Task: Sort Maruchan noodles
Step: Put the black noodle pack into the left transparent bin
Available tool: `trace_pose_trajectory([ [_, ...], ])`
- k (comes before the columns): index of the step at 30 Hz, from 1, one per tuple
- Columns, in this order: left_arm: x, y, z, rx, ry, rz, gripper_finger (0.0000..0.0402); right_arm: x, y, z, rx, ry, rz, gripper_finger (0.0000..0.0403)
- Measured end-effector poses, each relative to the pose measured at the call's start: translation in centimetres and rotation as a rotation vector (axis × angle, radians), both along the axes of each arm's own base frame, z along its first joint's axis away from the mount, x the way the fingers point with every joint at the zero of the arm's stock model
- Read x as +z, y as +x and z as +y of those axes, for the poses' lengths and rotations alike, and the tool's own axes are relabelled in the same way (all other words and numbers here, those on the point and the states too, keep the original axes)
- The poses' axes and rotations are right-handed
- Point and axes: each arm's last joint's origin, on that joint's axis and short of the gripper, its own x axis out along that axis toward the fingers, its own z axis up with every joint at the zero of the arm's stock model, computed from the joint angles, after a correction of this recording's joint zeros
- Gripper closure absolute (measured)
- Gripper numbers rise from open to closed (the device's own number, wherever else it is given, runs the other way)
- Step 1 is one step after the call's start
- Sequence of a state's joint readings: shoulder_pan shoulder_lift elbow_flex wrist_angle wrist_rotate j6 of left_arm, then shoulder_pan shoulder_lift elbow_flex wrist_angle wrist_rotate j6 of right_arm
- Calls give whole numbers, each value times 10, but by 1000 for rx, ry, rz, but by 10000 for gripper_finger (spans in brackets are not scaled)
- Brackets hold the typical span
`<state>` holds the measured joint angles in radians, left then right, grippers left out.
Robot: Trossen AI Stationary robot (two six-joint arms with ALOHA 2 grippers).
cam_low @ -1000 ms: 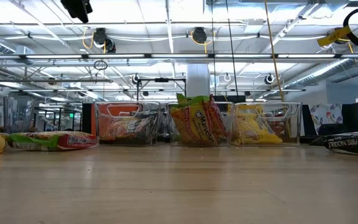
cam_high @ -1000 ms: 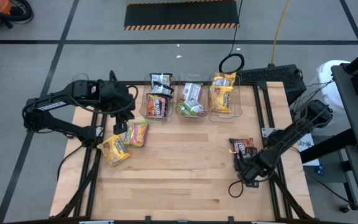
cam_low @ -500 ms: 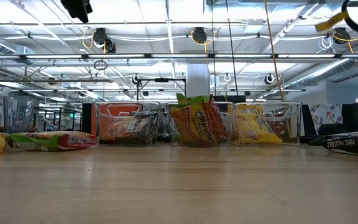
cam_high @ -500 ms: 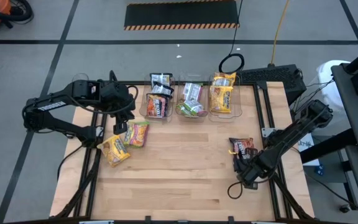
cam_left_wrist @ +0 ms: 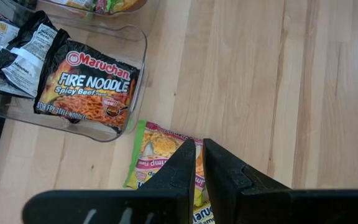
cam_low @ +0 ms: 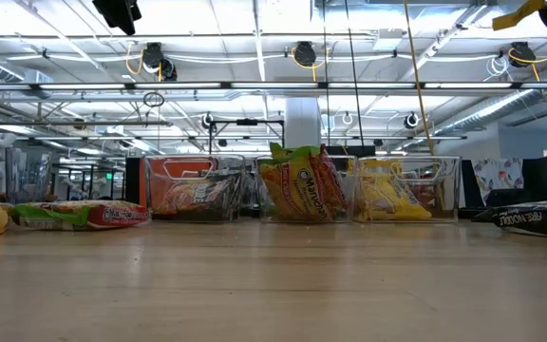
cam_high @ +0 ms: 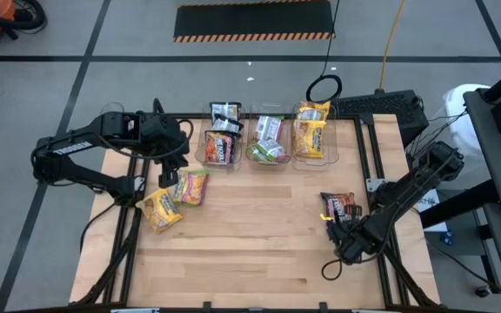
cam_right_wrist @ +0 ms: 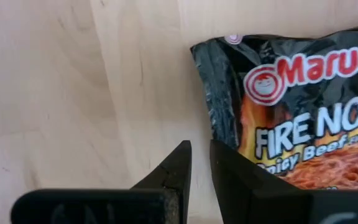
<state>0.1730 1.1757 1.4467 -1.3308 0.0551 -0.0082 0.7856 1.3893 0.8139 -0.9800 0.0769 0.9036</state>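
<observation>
Loose Maruchan noodles lie flat on the wooden table: a green-edged packet [cam_high: 192, 186] [cam_left_wrist: 160, 155] and a yellow packet [cam_high: 159, 209] at the left, and a black Fire Noodle packet [cam_high: 340, 206] [cam_right_wrist: 297, 118] at the right. My left gripper [cam_high: 169, 176] [cam_left_wrist: 199, 168] hangs shut above the green-edged packet, holding nothing. My right gripper [cam_high: 346, 235] [cam_right_wrist: 201, 168] points down, slightly open and empty, just on the near side of the black packet's corner.
Three clear bins stand in a row at the far edge: the left bin [cam_high: 222, 143] holds black packets, the middle bin [cam_high: 268, 143] green ones, the right bin [cam_high: 311, 132] yellow ones. Bare wood fills the table's middle and near half [cam_high: 250, 252].
My right gripper has risen a little and drawn slightly toward the table's near edge, away from the black packet, still slightly open. The packets and the left arm stay where they were.
</observation>
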Motion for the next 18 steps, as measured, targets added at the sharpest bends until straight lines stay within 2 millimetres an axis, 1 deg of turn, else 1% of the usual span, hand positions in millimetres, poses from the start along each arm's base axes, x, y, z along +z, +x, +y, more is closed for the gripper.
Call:
trace_pose_trajectory([
  [18, 0, 0, 0, 0, 0, 0, 364, -4, -4, -1, 44, -39, -5, 351],
])
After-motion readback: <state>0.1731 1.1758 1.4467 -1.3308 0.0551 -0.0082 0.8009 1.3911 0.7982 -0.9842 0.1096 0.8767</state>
